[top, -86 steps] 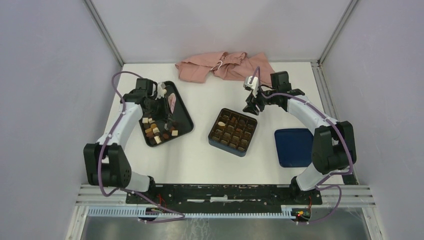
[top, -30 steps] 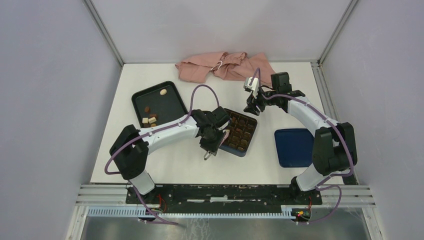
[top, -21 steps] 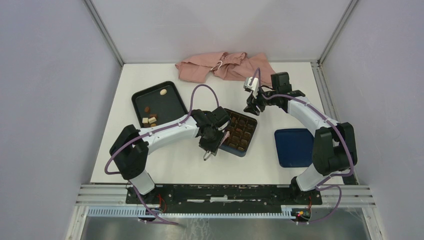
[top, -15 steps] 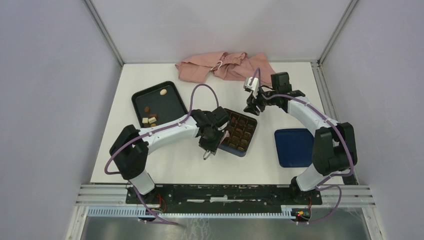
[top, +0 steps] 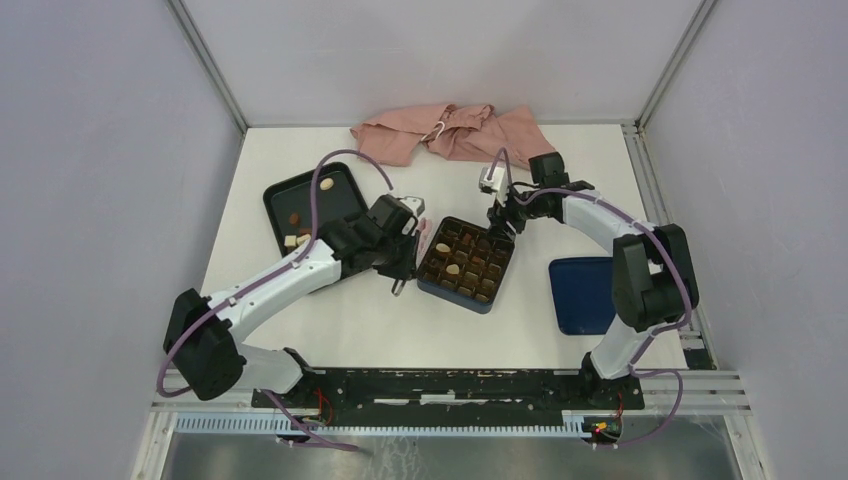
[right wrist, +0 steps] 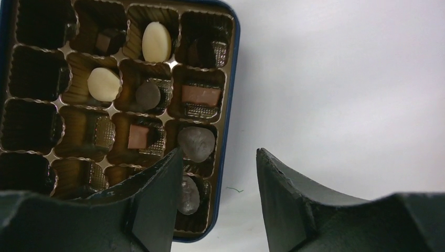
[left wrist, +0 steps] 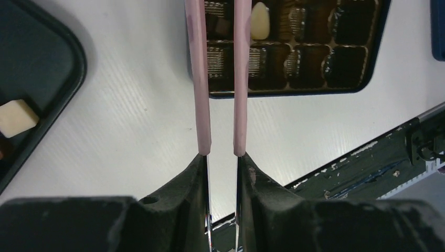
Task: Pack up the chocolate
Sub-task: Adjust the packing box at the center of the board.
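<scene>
Left gripper (left wrist: 222, 16): held just off the left edge of the box. Its pink fingers (left wrist: 201, 79) stood nearly together with a slim gap. Nothing lay between them along the stretch seen. The tips ran out of the wrist view, so a hold could not be told.
Right gripper (right wrist: 218, 155): jaws stood wide apart and empty, above the box's far right corner.
Chocolate (right wrist: 156, 41): cream, light brown and dark pieces sat one to a cell in the box, with other cells empty. One cream piece lay just right of the left fingers. A few more pieces lay in the tray.
Box (right wrist: 234, 79): dark blue with a brown gridded insert, mid-table, between the two grippers.
Tray (top: 305, 197): black, left of the box, its near part under the left arm.
Lid (top: 585, 295): dark blue, flat, right of the box and apart from it.
Cloth (top: 450, 130): pink, crumpled at the far edge.
Table (top: 380, 320): white.
</scene>
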You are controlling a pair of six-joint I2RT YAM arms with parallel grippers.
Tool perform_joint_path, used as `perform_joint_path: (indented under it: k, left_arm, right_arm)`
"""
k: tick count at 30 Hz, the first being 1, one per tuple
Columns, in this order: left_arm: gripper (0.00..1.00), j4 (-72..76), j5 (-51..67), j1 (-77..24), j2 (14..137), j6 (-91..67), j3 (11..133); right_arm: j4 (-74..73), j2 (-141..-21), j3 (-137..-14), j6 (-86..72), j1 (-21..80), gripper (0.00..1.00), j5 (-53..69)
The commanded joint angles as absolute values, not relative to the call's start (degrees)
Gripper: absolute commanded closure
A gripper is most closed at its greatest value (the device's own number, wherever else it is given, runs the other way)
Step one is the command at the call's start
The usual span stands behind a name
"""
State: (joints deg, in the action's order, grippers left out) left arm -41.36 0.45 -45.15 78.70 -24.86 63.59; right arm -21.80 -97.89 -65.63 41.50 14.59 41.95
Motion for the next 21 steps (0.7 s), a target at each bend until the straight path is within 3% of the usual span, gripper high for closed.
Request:
perform_joint_path:
  k: [1, 14, 21]
  left_arm:
    - [0.69, -35.02, 3.47, -41.41, 74.80, -27.82, 58.71]
    - [0.68, -34.91, 3.47, -38.32, 72.37, -26.40, 56.52]
    - [0.68, -35.84, 2.65, -37.32, 70.73, -26.10, 56.43]
  right_arm:
    - [-25.15, -100.78, -69.57, 43.59, 15.91, 0.41, 39.64]
    - [-22.07, -103.77, -69.27, 42.54, 19.24, 0.48, 28.95]
    - [-23.52, -104.96, -70.76, 42.87, 19.86, 0.77, 29.27]
